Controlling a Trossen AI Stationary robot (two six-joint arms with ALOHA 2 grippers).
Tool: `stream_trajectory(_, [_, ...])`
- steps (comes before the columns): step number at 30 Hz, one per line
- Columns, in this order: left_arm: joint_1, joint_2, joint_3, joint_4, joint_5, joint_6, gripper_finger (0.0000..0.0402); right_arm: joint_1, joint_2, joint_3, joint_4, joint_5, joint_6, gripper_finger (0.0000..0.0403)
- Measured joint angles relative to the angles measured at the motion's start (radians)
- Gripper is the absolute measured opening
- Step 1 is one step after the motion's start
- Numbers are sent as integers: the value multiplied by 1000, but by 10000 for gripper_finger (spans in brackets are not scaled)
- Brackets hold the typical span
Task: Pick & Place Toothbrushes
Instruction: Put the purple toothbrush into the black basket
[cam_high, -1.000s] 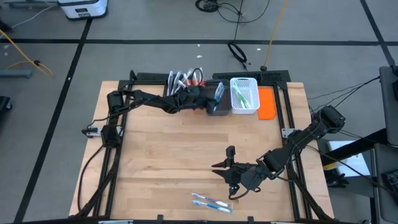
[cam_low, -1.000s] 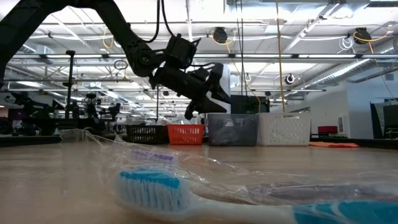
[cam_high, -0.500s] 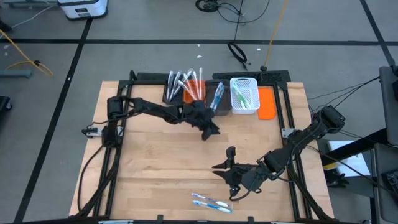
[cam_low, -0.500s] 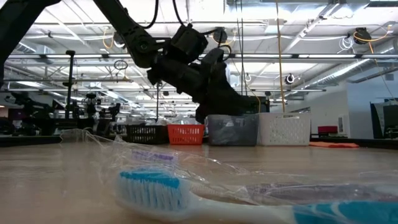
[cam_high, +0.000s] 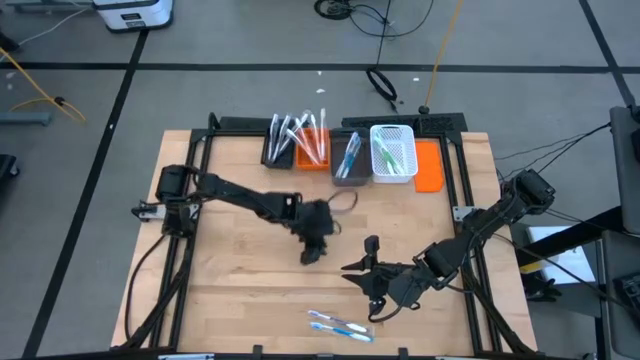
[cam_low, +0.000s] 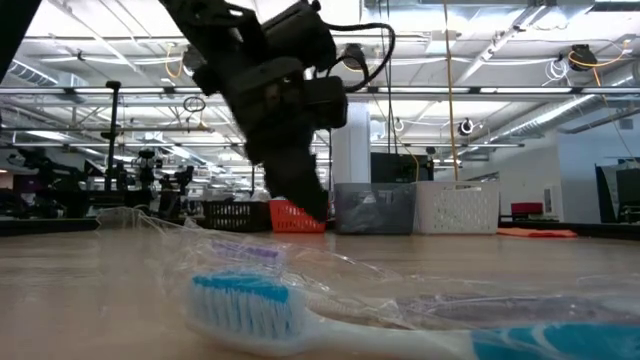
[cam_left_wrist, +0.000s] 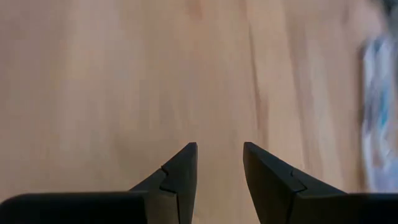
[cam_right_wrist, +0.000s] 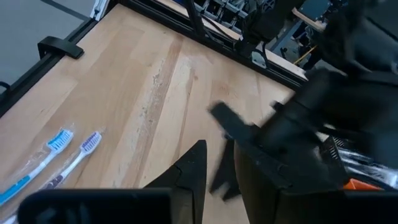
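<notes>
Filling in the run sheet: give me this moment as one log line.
left pincer: open, empty, above mid-table | right pincer: open, empty, waiting near toothbrushes | bins: far edge

Bright overhead light; left wrist view motion-blurred.

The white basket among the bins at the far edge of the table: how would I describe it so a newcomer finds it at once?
Look along the far edge of the wooden table, where a row of small bins stands. The white basket is the second from the right end, between a grey bin and a flat orange piece. It alone is white with perforated walls, and it holds green toothbrushes.
</notes>
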Motion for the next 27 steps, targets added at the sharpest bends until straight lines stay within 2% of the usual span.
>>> stream_trajectory(5, [-110,0,-1,-133,-120,-2,129,0,0,0,-7,0,12,73])
stream_trajectory(8, [-171,0,-1,-175,-149,-23,129,0,0,0,-9,0,12,73])
stream_trajectory(16, [-331,0,-1,-189,-224,-62,129,0,0,0,-13,0,12,73])
stream_trajectory(27, [-474,0,-1,-188,-327,-145,129,0,0,0,-13,0,12,73])
